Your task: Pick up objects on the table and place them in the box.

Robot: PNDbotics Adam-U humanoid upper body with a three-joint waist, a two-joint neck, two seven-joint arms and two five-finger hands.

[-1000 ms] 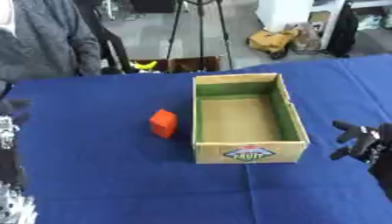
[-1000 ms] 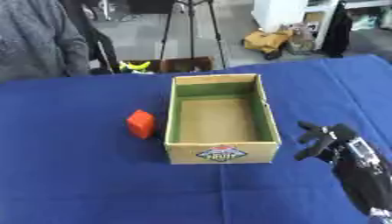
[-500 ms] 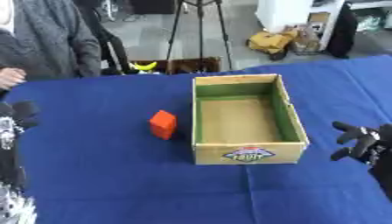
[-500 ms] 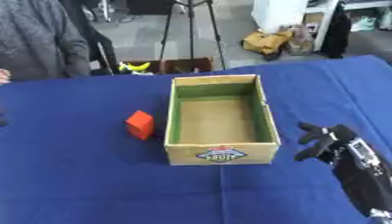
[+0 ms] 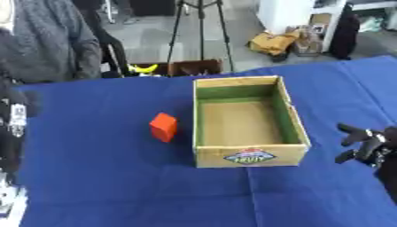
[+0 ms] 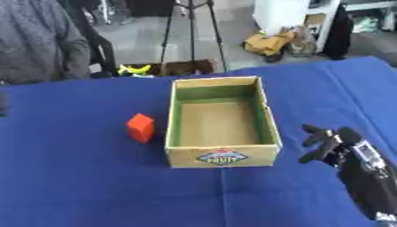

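Nearby, the orange block [image 5: 163, 127] lies beside the box [image 5: 246, 155], right hand [image 6: 332, 146] hovering with fingers spread.

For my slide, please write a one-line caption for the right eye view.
Open right hand waits beside the empty cardboard box; orange block lies left of it.

The light here is even and fairly bright, falling from above, with no hard glare on the blue table [image 5: 101, 177]. Shadows are soft: a faint dark patch lies beside the orange block [image 5: 164, 127], and the inner walls of the box [image 6: 221, 156] shade its floor a little. Everything looks soft and slightly smeared; my right hand [image 6: 329, 145] has fuzzy edges, and my left arm [image 5: 12, 133] at the picture's edge is a blurred dark shape. The floor beyond the table is paler and washed out.
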